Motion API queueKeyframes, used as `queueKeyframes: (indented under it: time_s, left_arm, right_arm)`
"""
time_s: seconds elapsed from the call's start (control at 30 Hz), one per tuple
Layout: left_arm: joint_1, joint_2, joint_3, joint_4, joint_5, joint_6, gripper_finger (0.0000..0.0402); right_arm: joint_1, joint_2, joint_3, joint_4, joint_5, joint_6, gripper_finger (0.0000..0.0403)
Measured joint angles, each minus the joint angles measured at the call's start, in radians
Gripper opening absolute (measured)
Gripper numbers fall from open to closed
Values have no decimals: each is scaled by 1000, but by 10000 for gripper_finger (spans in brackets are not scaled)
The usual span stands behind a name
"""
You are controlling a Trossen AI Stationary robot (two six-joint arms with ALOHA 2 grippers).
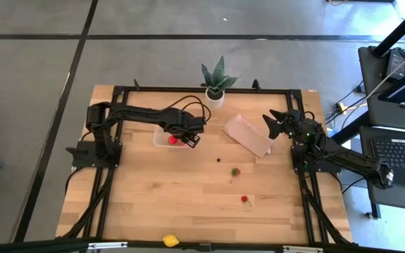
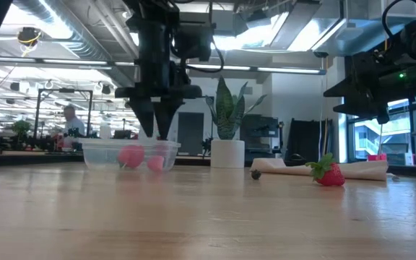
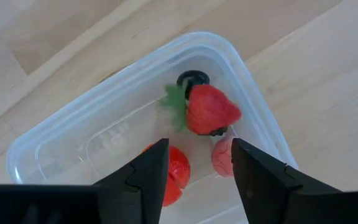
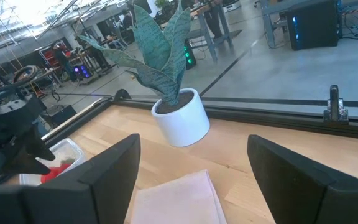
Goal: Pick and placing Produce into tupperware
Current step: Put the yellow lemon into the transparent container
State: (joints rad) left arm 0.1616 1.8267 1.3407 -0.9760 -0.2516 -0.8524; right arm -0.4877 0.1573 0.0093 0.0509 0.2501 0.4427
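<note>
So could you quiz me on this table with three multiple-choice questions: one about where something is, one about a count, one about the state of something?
1. Where is the left end effector?
A. over the tupperware
B. over the potted plant
C. at the table's front edge

2. How many fruit pieces lie on the bare table outside the tupperware?
A. one
B. four
C. seven

3. What state is the left end effector in?
A. shut on a lemon
B. open and empty
C. shut on a strawberry

Answers:
1. A; the high view shows it above the clear container.
2. B; a dark berry, two strawberries and the yellow lemon.
3. B; the left wrist view shows its fingers apart with nothing between them.
</note>
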Motion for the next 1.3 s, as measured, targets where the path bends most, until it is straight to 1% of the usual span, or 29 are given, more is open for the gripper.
queueKeyframes:
  time_s: [0.1,0.2,0.3,0.4,0.53,0.63,0.8,0.9,1.03,1.13,1.23,1.3]
  left_arm:
    - [0,0,0,-4,0,7,164]
    - [0,0,0,-6,4,94,159]
    - [-9,-25,0,-37,7,114,155]
    - [-44,-80,0,-64,3,134,152]
    - [-123,-179,1,-74,8,147,154]
    - [-186,-258,1,-73,39,140,161]
    - [-275,-362,1,-63,101,53,175]
    - [-320,-389,1,-54,113,20,188]
    - [-377,-396,1,-54,123,63,217]
    - [-412,-379,1,-32,148,146,248]
    - [-453,-345,1,49,150,277,281]
    - [-467,-323,1,110,169,309,298]
  right_arm:
    - [0,0,0,0,0,-1,297]
    - [0,0,0,0,0,-1,297]
    - [0,0,0,0,0,-2,297]
    - [0,0,0,0,0,-2,297]
    - [0,0,0,0,0,-2,297]
    - [0,0,0,0,0,-3,297]
    - [0,0,0,0,0,-3,297]
    - [0,0,0,0,0,-5,297]
    - [0,0,0,0,0,-9,297]
    - [0,0,0,0,0,-18,297]
    - [0,0,0,0,0,-29,297]
    - [0,0,0,0,0,-28,297]
